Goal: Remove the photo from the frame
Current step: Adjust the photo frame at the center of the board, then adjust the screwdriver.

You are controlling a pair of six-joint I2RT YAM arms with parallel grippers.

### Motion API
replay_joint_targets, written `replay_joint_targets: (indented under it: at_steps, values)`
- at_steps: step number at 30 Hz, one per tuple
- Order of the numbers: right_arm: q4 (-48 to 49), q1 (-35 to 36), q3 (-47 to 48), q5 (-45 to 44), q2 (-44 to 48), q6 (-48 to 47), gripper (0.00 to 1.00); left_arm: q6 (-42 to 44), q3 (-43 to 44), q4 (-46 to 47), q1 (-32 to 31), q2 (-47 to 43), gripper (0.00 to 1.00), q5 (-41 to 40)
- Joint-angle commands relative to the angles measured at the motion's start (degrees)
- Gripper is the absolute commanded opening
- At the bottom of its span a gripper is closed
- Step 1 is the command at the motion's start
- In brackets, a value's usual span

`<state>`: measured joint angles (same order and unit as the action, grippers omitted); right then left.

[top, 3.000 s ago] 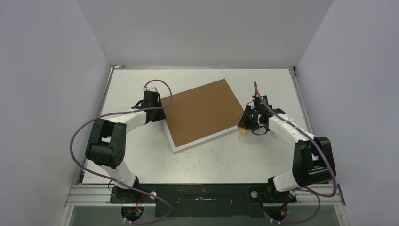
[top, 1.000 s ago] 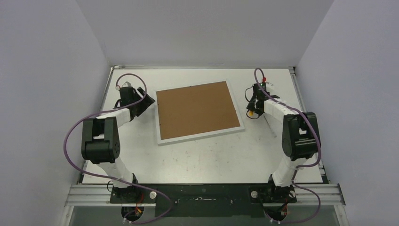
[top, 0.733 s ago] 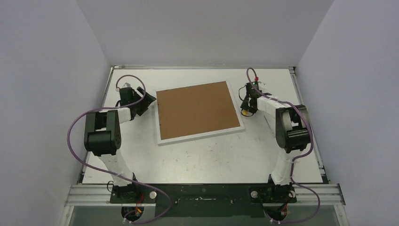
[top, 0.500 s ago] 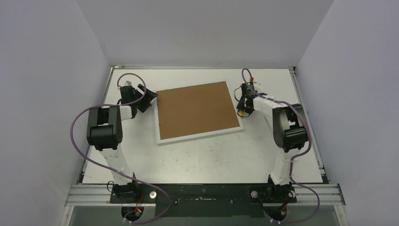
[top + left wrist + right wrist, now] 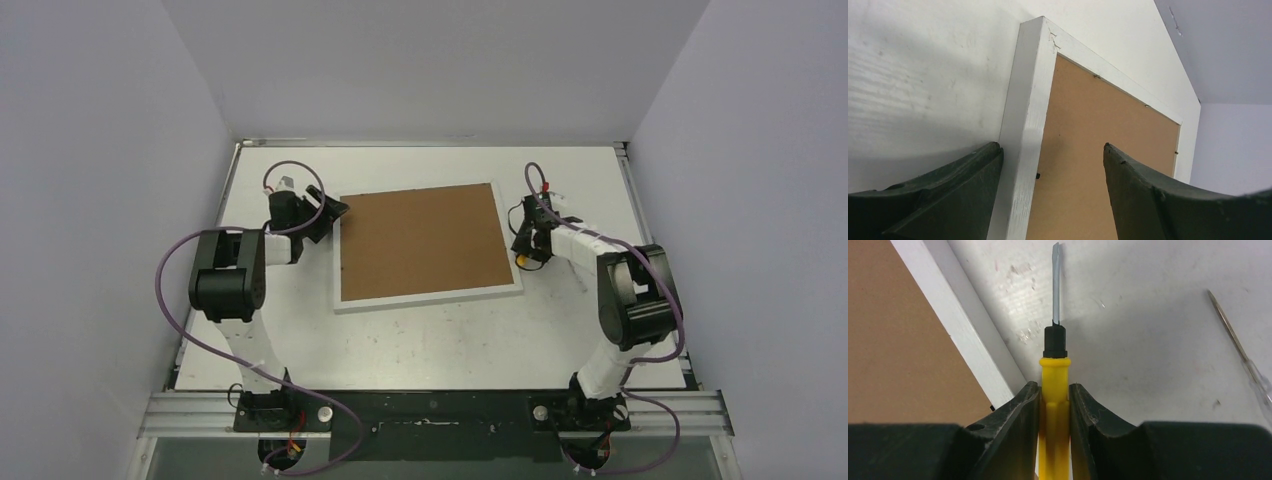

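Observation:
The frame (image 5: pixel 420 240) lies face down on the table, its brown back panel up and its white border all round. The photo is hidden under that panel. My left gripper (image 5: pixel 335 210) is open at the frame's far left corner. In the left wrist view its jaws (image 5: pixel 1052 146) straddle the white border (image 5: pixel 1028 100), one finger over the table, the other over the brown panel (image 5: pixel 1108 130). My right gripper (image 5: pixel 525 250) sits just off the frame's right edge, shut on a yellow-handled screwdriver (image 5: pixel 1054 370) whose blade points over bare table beside the border (image 5: pixel 963 340).
A second thin tool with a clear handle (image 5: pixel 1243 360) lies on the table to the right of the held screwdriver. Grey walls close in the table on the left, back and right. Both arm bases stand at the near edge.
The frame has turned to lie squarer and a little further right. My left gripper has moved onto the frame's far left corner. My right gripper went to the right edge, then drew back nearer.

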<state>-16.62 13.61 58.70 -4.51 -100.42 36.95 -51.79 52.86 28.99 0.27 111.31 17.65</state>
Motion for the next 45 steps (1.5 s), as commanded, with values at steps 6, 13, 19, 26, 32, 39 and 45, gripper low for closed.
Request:
replay_joint_targets:
  at_steps: [6,13,19,26,32,39,45]
  values:
    - [-3.0,2.3,-8.3,5.6,13.6,1.3,0.05,0.1,-7.1,-0.9,-8.6,-6.0,0.71,3.2]
    - [-8.2,1.1,-10.4,0.4,21.8,-1.2,0.05,-2.4,-12.7,1.1,-11.2,-10.1,0.71,1.1]
    - [-12.8,0.7,-5.5,-0.7,25.6,-6.2,0.05,5.2,-9.8,-11.0,-11.4,-17.9,0.74,-5.9]
    - [-11.2,2.4,-2.1,25.4,28.4,-15.0,0.05,12.3,-7.0,-22.9,-14.3,-30.5,0.75,-11.7]
    - [-4.3,9.2,-2.6,41.7,26.9,-15.2,0.07,8.4,-7.5,-21.9,-21.0,-34.5,0.75,1.2]
    - [-0.2,20.1,-1.8,39.7,22.1,-14.2,0.07,2.5,-8.0,-20.6,-29.4,-36.9,0.75,1.3]
    - [5.6,24.9,-2.8,38.2,20.7,-11.7,0.06,-6.3,-13.7,-16.0,-29.7,-38.8,0.71,0.7]
